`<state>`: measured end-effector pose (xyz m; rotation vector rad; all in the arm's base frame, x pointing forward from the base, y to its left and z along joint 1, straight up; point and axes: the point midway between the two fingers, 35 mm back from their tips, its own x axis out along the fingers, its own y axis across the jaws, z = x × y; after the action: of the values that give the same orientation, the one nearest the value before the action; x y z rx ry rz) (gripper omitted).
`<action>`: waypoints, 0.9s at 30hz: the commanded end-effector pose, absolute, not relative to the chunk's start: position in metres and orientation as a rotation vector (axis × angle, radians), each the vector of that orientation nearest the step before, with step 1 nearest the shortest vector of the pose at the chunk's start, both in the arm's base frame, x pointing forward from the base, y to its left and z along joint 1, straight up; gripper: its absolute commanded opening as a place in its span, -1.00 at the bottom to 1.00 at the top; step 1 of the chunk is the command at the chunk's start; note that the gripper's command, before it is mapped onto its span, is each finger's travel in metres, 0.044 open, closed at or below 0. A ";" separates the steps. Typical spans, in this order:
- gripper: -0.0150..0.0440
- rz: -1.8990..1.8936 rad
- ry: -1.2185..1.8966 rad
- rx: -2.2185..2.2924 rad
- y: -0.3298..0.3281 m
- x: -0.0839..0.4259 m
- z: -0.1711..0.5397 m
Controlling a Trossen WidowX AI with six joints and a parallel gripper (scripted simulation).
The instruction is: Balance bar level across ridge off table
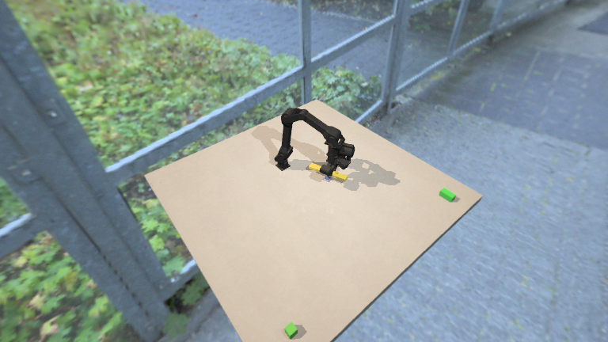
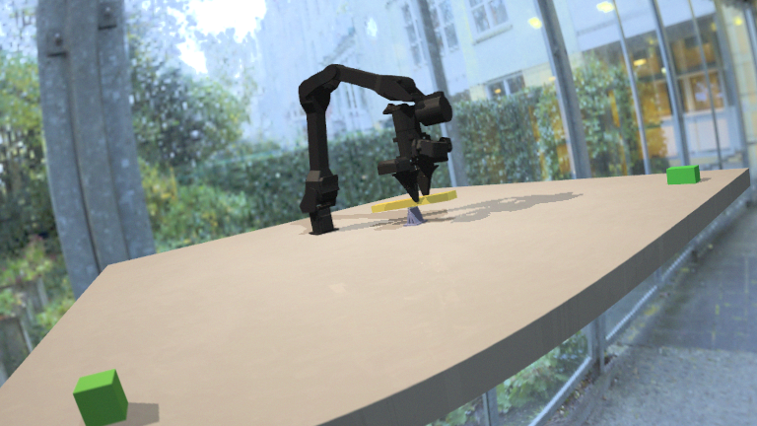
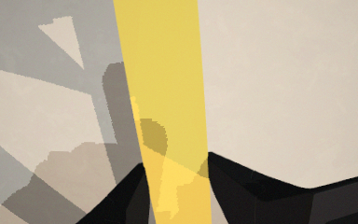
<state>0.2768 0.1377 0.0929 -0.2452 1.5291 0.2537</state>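
A long yellow bar (image 1: 341, 176) (image 2: 385, 207) (image 3: 163, 70) is held roughly level above the table, off its top. My gripper (image 2: 422, 198) (image 3: 175, 164) is shut on the bar near its middle, with a black finger on each side. A small purple-grey ridge (image 1: 328, 178) (image 2: 414, 217) stands on the table right under the middle of the bar. Its top is at or just below the bar's underside; I cannot tell whether they touch. The ridge is hidden in the wrist view.
A green block (image 1: 447, 195) (image 2: 683, 175) lies near the table's right corner. Another green block (image 1: 290, 330) (image 2: 102, 397) lies near the front corner. The arm's base (image 1: 282, 165) (image 2: 321, 222) stands to the left of the bar. Arm shadows fall across the table (image 1: 286, 239) (image 2: 279, 310).
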 end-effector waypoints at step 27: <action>-0.49 0.252 1.534 -0.240 0.138 0.276 0.089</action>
<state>0.2767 0.1379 0.0915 -0.2442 1.5288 0.2548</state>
